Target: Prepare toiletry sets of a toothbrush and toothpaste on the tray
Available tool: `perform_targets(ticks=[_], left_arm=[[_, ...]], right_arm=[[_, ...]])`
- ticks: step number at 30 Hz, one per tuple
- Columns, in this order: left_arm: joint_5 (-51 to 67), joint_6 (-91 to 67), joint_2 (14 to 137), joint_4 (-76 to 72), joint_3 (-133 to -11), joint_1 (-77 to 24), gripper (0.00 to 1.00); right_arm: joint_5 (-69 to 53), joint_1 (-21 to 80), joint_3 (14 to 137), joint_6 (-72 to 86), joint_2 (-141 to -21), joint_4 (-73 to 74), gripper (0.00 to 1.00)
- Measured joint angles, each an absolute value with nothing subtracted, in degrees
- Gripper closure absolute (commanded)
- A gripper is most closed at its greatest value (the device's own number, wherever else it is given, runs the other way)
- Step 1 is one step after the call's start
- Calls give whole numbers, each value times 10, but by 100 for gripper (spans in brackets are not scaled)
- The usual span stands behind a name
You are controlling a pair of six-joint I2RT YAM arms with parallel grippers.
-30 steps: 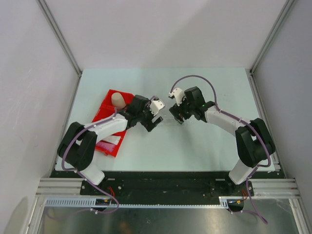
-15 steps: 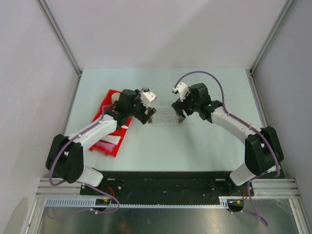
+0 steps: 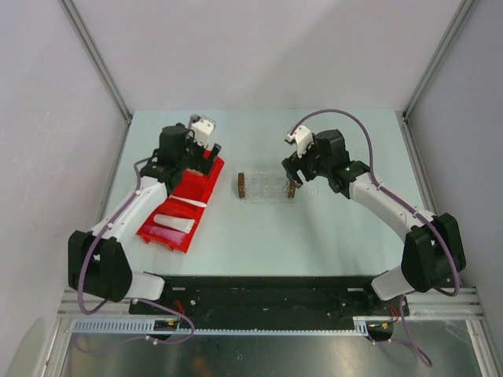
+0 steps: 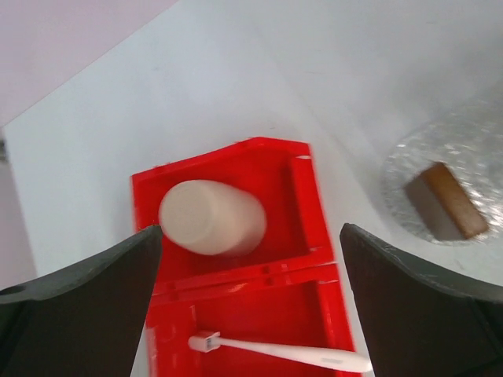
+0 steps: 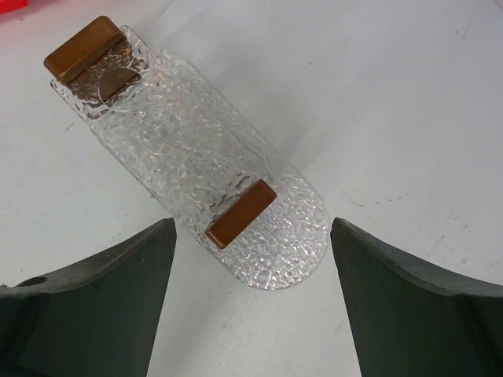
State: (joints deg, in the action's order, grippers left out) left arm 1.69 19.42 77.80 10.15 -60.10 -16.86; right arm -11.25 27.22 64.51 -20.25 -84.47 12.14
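The clear tray (image 3: 266, 188) with a brown block at each end lies empty at mid table; it also shows in the right wrist view (image 5: 181, 137). My right gripper (image 3: 294, 174) is open and empty just off its right end (image 5: 251, 314). My left gripper (image 3: 200, 161) is open and empty above the far part of the red bin (image 3: 185, 236). The white toothbrush (image 4: 283, 353) lies in the bin's middle compartment, between and below my open fingers (image 4: 250, 314). A white tube (image 3: 174, 222) lies in the bin's near part, with a pink tube (image 3: 161, 233) beside it.
A tan paper cup (image 4: 212, 217) lies on its side in the bin's far compartment. The tray's left end block (image 4: 446, 201) shows to the right of the bin. Side walls with metal rails border the table.
My left gripper has swung left from the tray's left end to above the red bin. My right gripper has pulled back a little from the tray's right end. The tray now lies free.
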Motion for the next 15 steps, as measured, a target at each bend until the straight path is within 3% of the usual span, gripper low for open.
perform_targets(ticks=[15], left_arm=[[-13, 169, 938, 145, -699, -77, 0]], right_arm=[[-134, 263, 645, -190, -846, 126, 14]])
